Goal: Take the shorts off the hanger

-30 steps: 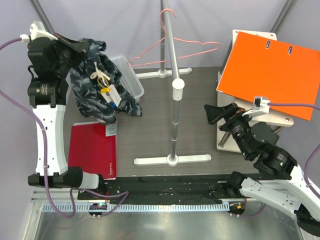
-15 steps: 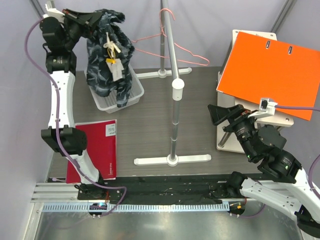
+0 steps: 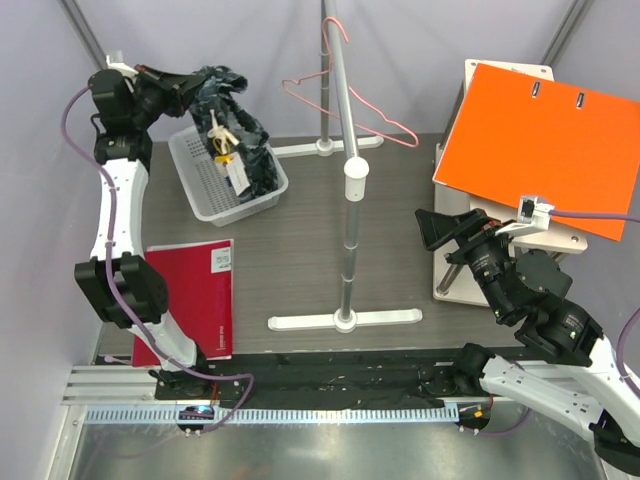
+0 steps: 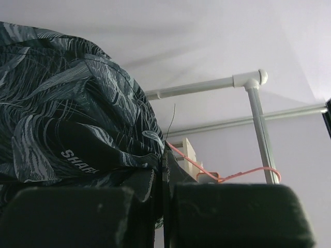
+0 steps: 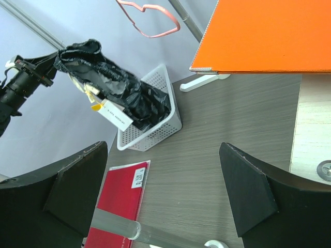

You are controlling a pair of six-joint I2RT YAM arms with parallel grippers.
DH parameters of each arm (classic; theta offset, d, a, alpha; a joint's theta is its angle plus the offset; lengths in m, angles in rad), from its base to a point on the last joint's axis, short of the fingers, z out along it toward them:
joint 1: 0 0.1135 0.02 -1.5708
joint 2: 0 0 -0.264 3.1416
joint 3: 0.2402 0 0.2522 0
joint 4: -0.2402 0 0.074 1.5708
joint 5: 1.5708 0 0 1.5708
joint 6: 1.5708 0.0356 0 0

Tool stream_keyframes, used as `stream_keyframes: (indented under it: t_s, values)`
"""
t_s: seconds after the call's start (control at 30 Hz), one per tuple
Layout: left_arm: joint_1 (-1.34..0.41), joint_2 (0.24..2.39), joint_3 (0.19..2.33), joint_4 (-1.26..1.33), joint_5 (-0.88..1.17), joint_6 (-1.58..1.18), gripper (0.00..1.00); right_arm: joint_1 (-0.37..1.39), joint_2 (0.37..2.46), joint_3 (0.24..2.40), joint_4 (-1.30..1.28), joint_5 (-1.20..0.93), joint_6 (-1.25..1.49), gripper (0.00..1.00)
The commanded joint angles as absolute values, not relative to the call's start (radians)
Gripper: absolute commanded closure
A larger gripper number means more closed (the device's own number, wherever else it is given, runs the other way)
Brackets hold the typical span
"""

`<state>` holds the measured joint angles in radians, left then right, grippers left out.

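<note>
Top view: the left gripper (image 3: 185,82), at ten o'clock on a far-stretched arm, is clamped on the shorts (image 3: 240,130). They droop into the white basket (image 3: 203,182), their paper tags too small to read. The pink hanger (image 3: 412,138) hangs bare on the rail (image 3: 345,170) at twelve. The right gripper (image 3: 432,228) sits at four, its arm folded high over the dark wood-grain table (image 3: 400,280), near an orange binder (image 3: 545,140).

Left wrist: the jaws are nearly closed on the leafy cloth, printed "SHAR" before a fold hides the rest. Pale walls stand behind.

Right wrist: the fingers (image 5: 77,191) are spread wide and hold nothing. A red notebook (image 5: 124,199) lies at seven.
</note>
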<state>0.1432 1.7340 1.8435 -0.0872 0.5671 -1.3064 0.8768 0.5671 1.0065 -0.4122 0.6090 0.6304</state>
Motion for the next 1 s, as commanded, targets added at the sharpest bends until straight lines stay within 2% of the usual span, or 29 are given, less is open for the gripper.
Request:
stream_keyframes:
  t_s: [0.0,0.23,0.4,0.57,0.97]
  values:
    - [0.190,1.634,1.847,-0.139,0.534,-1.206,0.99,0.879,0.572,1.045,-0.382,0.618,0.614,0.05]
    - [0.166,1.664,1.838,-0.245,0.522,-1.117,0.99,0.879,0.574,1.034,-0.382,0.615,0.627,0.05]
    - [0.078,1.764,1.916,-0.454,0.418,-0.910,1.00,0.879,0.577,1.025,-0.380,0.611,0.632,0.06]
    - [0.048,1.799,1.820,-0.430,0.399,-0.893,1.00,0.879,0.572,1.029,-0.387,0.614,0.634,0.06]
    - [-0.006,1.879,1.760,-0.298,0.566,-0.954,1.00,0.879,0.591,1.026,-0.387,0.612,0.637,0.06]
